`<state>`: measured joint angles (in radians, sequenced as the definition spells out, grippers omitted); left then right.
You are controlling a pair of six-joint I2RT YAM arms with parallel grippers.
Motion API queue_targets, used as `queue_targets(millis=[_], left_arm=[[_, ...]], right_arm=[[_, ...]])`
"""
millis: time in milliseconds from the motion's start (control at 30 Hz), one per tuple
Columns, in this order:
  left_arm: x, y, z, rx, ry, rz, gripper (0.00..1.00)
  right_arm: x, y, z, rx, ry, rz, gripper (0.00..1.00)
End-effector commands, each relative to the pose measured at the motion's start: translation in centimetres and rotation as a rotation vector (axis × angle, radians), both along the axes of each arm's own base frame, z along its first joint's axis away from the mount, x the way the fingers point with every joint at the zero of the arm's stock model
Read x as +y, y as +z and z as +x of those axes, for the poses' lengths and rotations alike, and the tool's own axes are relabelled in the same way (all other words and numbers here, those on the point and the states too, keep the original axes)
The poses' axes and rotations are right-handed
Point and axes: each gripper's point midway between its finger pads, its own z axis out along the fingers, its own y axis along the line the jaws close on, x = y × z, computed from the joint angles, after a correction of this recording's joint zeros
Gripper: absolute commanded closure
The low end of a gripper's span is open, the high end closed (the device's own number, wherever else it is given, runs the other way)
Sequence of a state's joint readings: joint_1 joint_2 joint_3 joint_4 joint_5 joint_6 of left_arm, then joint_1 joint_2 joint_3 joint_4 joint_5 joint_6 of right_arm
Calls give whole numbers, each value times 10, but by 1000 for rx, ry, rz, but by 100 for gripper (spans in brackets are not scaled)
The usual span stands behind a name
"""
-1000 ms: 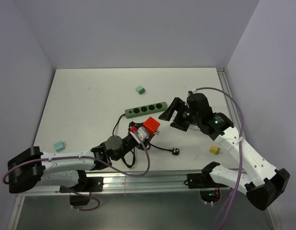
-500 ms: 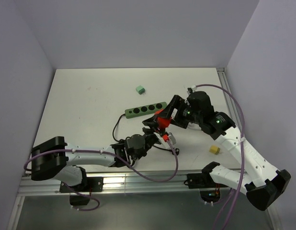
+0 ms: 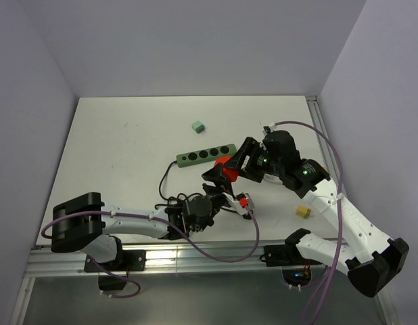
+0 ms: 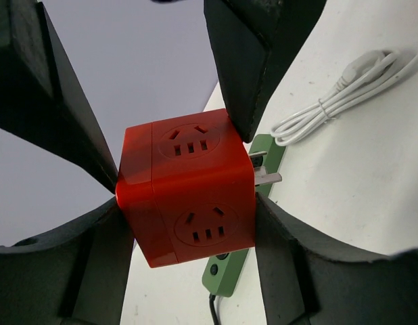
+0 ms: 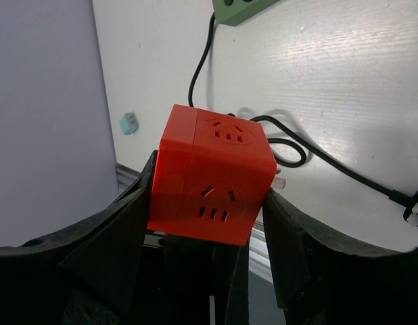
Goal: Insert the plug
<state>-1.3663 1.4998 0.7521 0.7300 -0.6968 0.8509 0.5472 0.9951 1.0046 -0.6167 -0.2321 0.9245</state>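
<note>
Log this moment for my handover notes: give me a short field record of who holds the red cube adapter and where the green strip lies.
held object: red cube-shaped plastic socket adapter, in the air above the white table
left gripper: shut on the adapter, fingers on opposite faces
right gripper: shut on the adapter too, fingers on its sides
metal prongs: bare, jutting from one face
target: green plastic power strip, flat on the table, visible sockets empty
plug: not yet inserted

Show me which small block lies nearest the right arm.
The yellow block, beside the right arm; the mint block lies beyond the power strip.
</note>
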Motion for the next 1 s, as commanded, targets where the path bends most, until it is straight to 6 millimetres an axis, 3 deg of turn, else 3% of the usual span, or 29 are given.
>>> queue_targets(millis=[0,67,133,233,267,333,367,633,700,767,800,833,867,933,967], left_arm=[[-18,31,-8,-75,-21,-53,100],[-19,37,-10,-103,-15,-73,100],[-19,37,-10,-109,-6,-82,100],[-17,42,-12,-100,6,-130,100],[-16,44,-12,-95,9,-145,100],[-15,46,-12,-76,11,-161,99],[-16,47,-13,-57,6,-185,98],[-4,43,-14,-30,19,-230,78],[2,47,-12,-13,30,-278,53],[2,42,-12,58,13,-313,49],[5,51,-14,80,-15,-356,39],[9,48,-15,124,-22,-404,35],[21,63,-12,131,-25,-471,27],[31,68,-12,186,-57,-552,16],[42,81,-16,206,-78,-585,5]], right_arm=[[12,19,9,-61,5,78,29],[13,18,9,-63,4,78,30],[14,15,9,-60,8,81,38],[16,12,10,-62,16,92,62],[17,11,10,-63,18,96,77],[20,9,10,-76,34,105,88],[21,8,10,-80,43,108,100],[28,14,9,-139,77,171,100],[26,16,11,-155,65,170,100],[23,17,13,-172,46,162,100],[22,18,12,-175,43,158,100],[20,19,12,-184,39,157,100],[19,17,14,-186,28,152,100],[18,15,15,-188,25,145,100],[18,12,15,-185,25,139,100]])
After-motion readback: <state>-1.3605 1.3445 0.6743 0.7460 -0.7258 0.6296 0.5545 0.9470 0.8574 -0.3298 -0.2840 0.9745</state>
